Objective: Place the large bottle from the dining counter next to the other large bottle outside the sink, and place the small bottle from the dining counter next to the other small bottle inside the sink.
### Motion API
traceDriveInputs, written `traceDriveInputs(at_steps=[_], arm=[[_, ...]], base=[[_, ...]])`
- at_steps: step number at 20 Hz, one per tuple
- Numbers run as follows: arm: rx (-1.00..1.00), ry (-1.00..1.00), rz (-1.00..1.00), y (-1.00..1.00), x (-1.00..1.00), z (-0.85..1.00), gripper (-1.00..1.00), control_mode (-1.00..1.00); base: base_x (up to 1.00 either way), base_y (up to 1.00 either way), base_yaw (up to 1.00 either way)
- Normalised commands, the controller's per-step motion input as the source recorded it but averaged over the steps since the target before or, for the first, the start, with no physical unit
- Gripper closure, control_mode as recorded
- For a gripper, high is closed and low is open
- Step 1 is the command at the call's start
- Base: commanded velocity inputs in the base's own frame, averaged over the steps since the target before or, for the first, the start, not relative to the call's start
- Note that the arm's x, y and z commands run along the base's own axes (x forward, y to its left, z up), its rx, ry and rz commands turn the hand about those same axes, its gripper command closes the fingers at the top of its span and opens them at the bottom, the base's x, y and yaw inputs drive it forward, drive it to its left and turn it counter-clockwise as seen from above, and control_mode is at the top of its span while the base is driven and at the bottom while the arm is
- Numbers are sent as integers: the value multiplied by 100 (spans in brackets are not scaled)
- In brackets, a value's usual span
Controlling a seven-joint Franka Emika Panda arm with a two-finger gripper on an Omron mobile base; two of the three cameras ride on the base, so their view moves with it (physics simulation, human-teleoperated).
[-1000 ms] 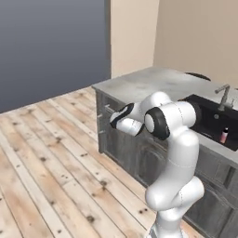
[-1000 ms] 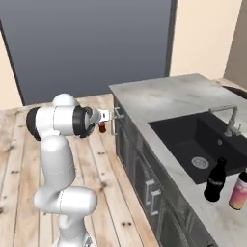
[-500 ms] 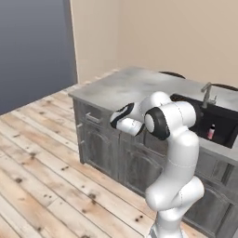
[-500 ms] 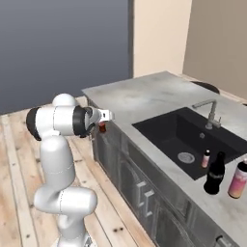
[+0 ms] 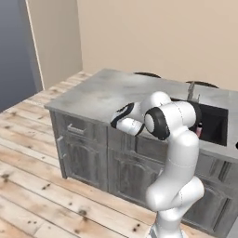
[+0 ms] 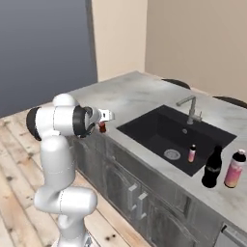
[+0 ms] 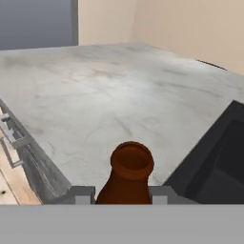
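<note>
My gripper (image 7: pixel 123 194) is shut on the small bottle (image 7: pixel 127 174), a short brown glass bottle, and holds it upright above the front edge of the grey counter (image 6: pixel 137 96). From the right base, the gripper (image 6: pixel 104 117) and the small bottle (image 6: pixel 102 127) are left of the black sink (image 6: pixel 159 130). The other small bottle (image 6: pixel 192 153), pale pink, stands inside the basin. On the counter right of the sink, the dark large bottle (image 6: pixel 212 167) stands beside the other large bottle (image 6: pixel 234 169) with its pale label. The dining counter is out of view.
A silver gooseneck faucet (image 6: pixel 190 108) rises behind the sink. Grey cabinet fronts with handles (image 5: pixel 76 130) run below the counter. The floor (image 5: pixel 32 186) is wooden planks, with a beige wall behind and a dark panel (image 6: pixel 43 48) at the left.
The whole picture has shifted: the base has turned to the right, toward the counter. The arm's pose and its grip on the brown bottle look the same.
</note>
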Motion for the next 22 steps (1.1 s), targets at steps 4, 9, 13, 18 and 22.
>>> traceDriveInputs(at_steps=[4,9,13,18,22], arm=[[0,0,0,0,0,0,100,100],[0,0,0,0,0,0,100,100],[0,0,0,0,0,0,100,100],[0,0,0,0,0,0,100,100],[0,0,0,0,0,0,100,100]], base=[[12,50,-38],[15,50,-38],[19,52,-34],[24,50,-30],[18,40,-28]])
